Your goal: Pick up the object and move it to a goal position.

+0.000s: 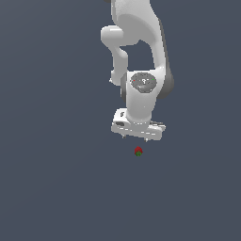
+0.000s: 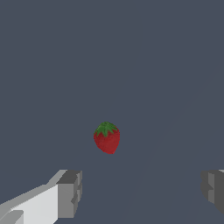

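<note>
while my jaws (image 1: 137,137) hang spread wide and empty, the strawberry (image 2: 106,138) lies on the grey counter (image 1: 56,188) just ahead of them and a little below, touching neither finger. i judge this a lining-up pose: wide apart so both fingers (image 2: 69,192) can drop either side of so small a fruit. in the exterior view the strawberry is a red speck, its green cap barely legible. the wrist view cuts off one finger at the frame edge, my fingertips are hard to make out from outside, and no goal marker shows anywhere.
</note>
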